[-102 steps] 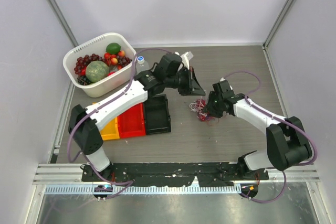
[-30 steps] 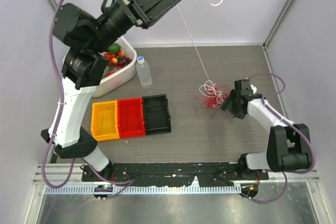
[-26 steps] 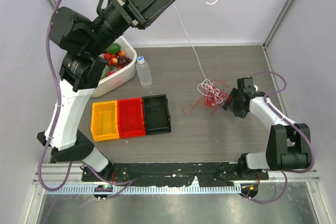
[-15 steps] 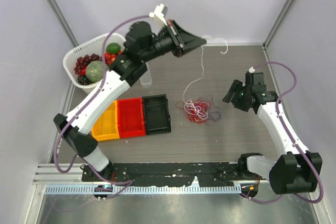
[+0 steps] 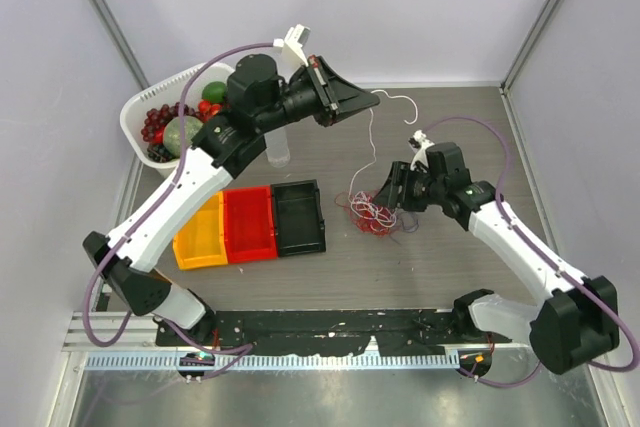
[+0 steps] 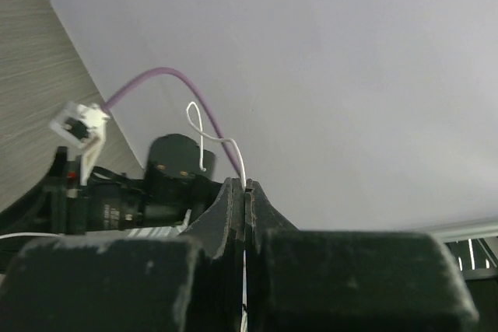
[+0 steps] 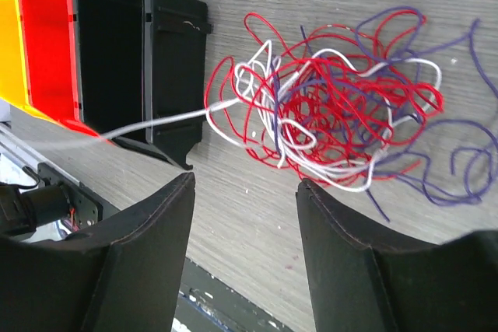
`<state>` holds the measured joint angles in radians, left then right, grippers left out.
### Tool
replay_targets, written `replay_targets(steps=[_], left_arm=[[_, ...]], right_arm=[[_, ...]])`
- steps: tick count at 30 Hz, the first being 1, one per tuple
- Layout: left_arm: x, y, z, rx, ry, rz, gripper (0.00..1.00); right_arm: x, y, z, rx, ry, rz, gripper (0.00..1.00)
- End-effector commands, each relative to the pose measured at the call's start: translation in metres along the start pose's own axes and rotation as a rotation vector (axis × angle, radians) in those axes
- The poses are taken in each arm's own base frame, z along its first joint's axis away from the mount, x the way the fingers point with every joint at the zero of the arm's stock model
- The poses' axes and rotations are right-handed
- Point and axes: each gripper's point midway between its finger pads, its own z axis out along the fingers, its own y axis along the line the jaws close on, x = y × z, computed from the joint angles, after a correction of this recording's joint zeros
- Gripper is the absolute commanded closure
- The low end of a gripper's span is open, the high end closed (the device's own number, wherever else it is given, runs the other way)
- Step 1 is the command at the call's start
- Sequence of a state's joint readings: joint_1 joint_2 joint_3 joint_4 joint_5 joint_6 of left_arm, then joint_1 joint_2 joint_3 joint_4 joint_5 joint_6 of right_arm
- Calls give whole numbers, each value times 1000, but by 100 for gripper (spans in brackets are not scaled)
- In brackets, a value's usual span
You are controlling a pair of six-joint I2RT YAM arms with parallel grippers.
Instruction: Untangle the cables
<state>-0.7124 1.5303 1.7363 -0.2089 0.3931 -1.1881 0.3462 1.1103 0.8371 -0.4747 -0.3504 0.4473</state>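
The cables (image 5: 377, 213) lie in a red, white and purple tangle on the table, right of the black bin. One white cable (image 5: 371, 142) rises from the tangle to my left gripper (image 5: 368, 100), which is shut on it in the air. In the left wrist view the white cable (image 6: 231, 149) sticks out past the closed left gripper (image 6: 245, 186) and curls at its free end. My right gripper (image 5: 392, 189) hovers open at the tangle's right side. In the right wrist view the cables (image 7: 334, 114) lie just beyond the open right gripper (image 7: 245, 184), with nothing between its fingers.
Yellow (image 5: 198, 232), red (image 5: 250, 227) and black (image 5: 298, 217) bins stand in a row left of the tangle. A white basket (image 5: 127, 125) of fruit sits at the back left, a water bottle (image 5: 277, 150) beside it. The black bin (image 7: 117, 52) is close to the cables.
My left gripper has come down from high up, still pinching the white cable. The tangle has settled onto the table nearer the bins. My right gripper has swung left to the tangle.
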Motion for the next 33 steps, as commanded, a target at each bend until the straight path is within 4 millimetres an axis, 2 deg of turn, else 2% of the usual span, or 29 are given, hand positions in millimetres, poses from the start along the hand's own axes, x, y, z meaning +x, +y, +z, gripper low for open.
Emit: replay_targets(steps=[1, 5, 6, 8, 9, 10, 11, 12, 13, 14, 15, 16, 19, 21, 28, 33], left_arm=[[-2, -26, -23, 54, -24, 58, 100], [-4, -37, -31, 73, -26, 77, 100], [-5, -39, -32, 75, -26, 79, 100], [-7, -51, -38, 101, -30, 95, 100], [-8, -61, -41, 125, -31, 102, 100], [-10, -72, -45, 153, -33, 112, 100], [-14, -90, -52, 198, -41, 137, 100], [-19, -109, -62, 239, -62, 176, 100], [-27, -131, -75, 270, -101, 247, 100], [-35, -150, -88, 281, -141, 317, 100], [-44, -169, -104, 278, -194, 392, 100], [-54, -178, -119, 235, -251, 447, 100], [-77, -208, -156, 245, -368, 526, 100], [-85, -219, -170, 289, -410, 518, 100], [-102, -231, -185, 332, -473, 521, 100], [-101, -215, -163, 359, -389, 422, 100]], right_arm=[[-14, 19, 29, -51, -23, -38, 40], [-11, 20, 53, 1, 7, -106, 40], [-12, 14, 58, 39, 0, -98, 40], [-14, -11, 70, 184, -5, -48, 40], [-16, -40, 74, 338, -32, -4, 42], [-18, -50, 74, 398, -41, 11, 46], [-18, -76, 76, 524, -58, 46, 53], [-13, -96, 76, 603, -39, 82, 53], [-13, -109, 75, 659, -49, 117, 53], [-9, -132, 72, 716, -24, 161, 53], [-7, -142, 70, 740, -19, 200, 53], [-3, -163, 62, 785, -3, 244, 53], [-1, -193, 45, 853, -2, 282, 57], [-2, -208, 32, 896, -16, 295, 58], [1, -245, 7, 1002, -11, 365, 55], [-17, -242, -10, 1014, -57, 359, 49]])
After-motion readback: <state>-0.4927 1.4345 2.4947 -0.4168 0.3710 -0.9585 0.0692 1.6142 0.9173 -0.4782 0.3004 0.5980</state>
